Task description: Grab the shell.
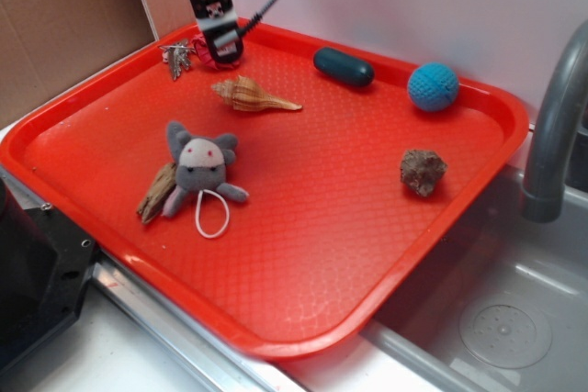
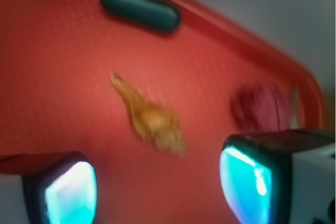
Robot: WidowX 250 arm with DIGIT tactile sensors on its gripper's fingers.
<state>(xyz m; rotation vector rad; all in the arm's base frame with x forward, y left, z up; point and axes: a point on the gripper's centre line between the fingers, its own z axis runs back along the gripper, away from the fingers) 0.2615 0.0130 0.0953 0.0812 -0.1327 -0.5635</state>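
The tan spiral shell (image 1: 250,95) lies on its side on the red tray (image 1: 349,254), its pointed tail toward the right. In the wrist view the shell (image 2: 152,119) is blurred and lies just ahead of the fingers. My gripper (image 1: 220,50) hangs above the tray's far left corner, behind the shell and apart from it. Its jaws stand wide apart with nothing between them; the gripper (image 2: 157,187) shows two teal-lit pads (image 2: 71,192) at the bottom of the wrist view.
A pink object (image 1: 208,54) and a silver metal piece (image 1: 177,57) lie by the gripper. A dark teal capsule (image 1: 344,67), blue ball (image 1: 433,86), brown rock (image 1: 423,172), grey plush toy (image 1: 200,167) and wood splinter (image 1: 156,193) lie on the tray. A faucet (image 1: 556,126) stands at right.
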